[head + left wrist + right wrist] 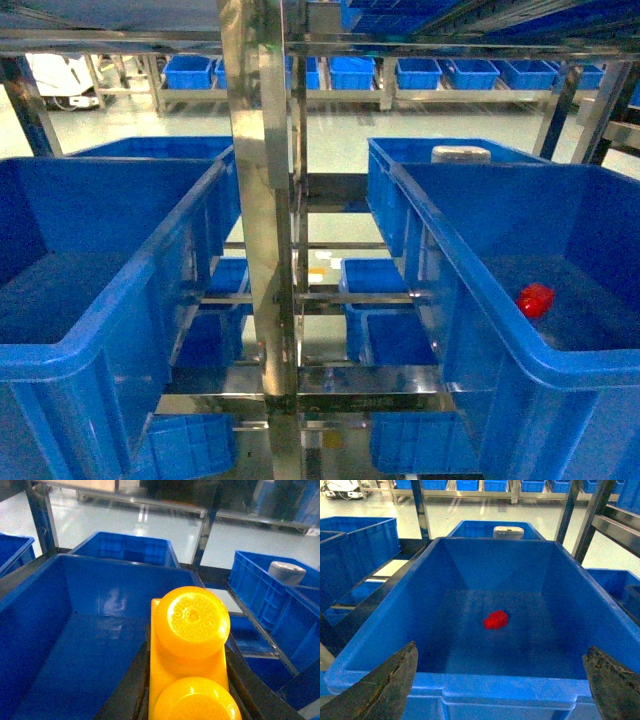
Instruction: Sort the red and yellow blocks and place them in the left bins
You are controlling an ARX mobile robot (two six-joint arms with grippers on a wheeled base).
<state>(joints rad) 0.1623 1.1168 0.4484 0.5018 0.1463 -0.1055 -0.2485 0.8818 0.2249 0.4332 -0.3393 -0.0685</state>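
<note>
The orange-yellow two-stud block (190,645) fills the lower middle of the left wrist view, and my left gripper (187,641) is shut on it, a black finger (131,690) on each side. It hangs over the left bin (100,560), a deep blue crate with nothing visible on its floor. The red block (496,619) lies on the floor of the right-hand blue crate (495,685); the head view shows it too (536,299). My right gripper (501,650) is open above that crate's near rim, short of the red block. Neither gripper appears in the head view.
A steel upright (262,200) of the rack stands between the left bin (120,290) and the right crate (480,280). More blue crates sit behind and on lower shelves. A pale round object (508,531) rests in the crate behind the right one.
</note>
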